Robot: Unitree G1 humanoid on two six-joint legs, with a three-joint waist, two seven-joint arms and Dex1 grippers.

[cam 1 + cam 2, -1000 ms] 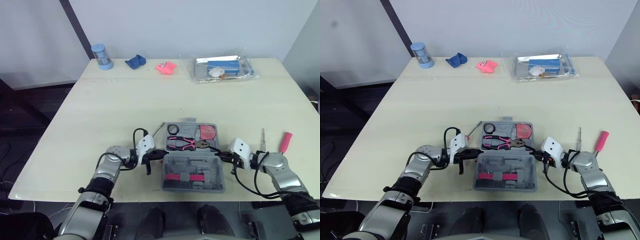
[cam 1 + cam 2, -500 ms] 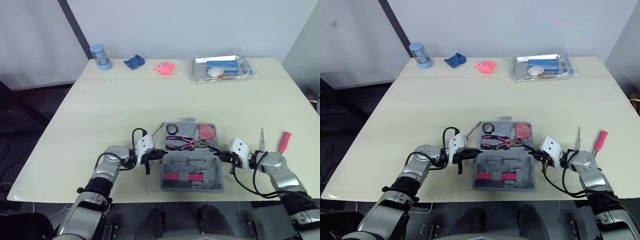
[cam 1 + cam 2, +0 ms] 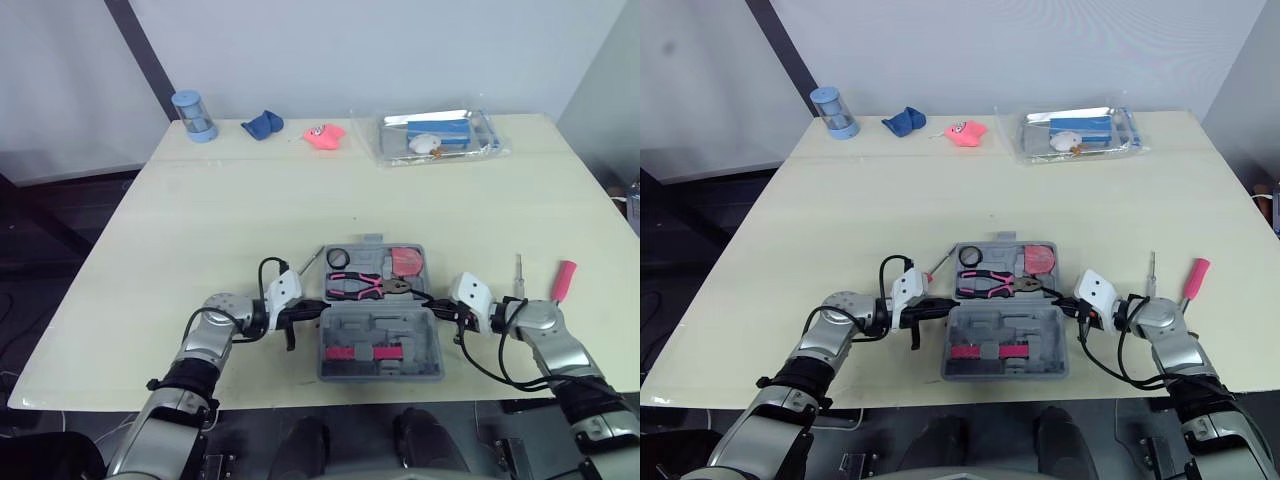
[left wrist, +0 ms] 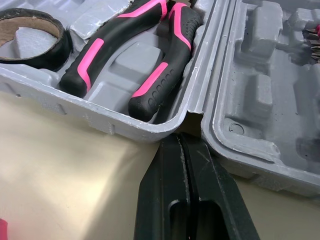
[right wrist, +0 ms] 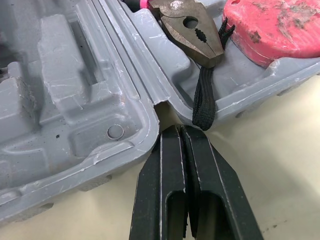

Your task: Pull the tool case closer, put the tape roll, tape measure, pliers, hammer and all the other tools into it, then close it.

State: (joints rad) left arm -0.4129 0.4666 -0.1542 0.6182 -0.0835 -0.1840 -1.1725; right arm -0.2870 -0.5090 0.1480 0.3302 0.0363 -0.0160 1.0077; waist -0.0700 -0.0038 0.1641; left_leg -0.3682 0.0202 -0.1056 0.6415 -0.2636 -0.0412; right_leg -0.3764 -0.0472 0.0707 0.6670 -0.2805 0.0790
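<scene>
The grey tool case (image 3: 381, 345) lies open near the table's front edge. Its far half holds a black tape roll (image 3: 337, 258), pink-and-black pliers (image 3: 365, 286) and a pink tape measure (image 3: 408, 263). My left gripper (image 3: 316, 313) is shut, its tips (image 4: 179, 137) at the hinge notch on the case's left side. My right gripper (image 3: 438, 308) is shut too, its tips (image 5: 177, 129) at the right hinge notch beside the pliers' nose (image 5: 192, 30). A pink-handled tool (image 3: 564, 280) and a thin metal tool (image 3: 519, 271) lie on the table right of the case. A small screwdriver (image 3: 311, 260) lies just left of it.
Along the table's far edge stand a blue cylinder (image 3: 189, 113), a blue cloth (image 3: 262, 124), a pink object (image 3: 324, 135) and a clear plastic tray (image 3: 440, 135) with items in it. The case sits close to the front edge of the table (image 3: 250, 200).
The whole picture has shifted a little with the camera. Both grippers stay shut at the case's hinge ends, and the tools lie as before.
</scene>
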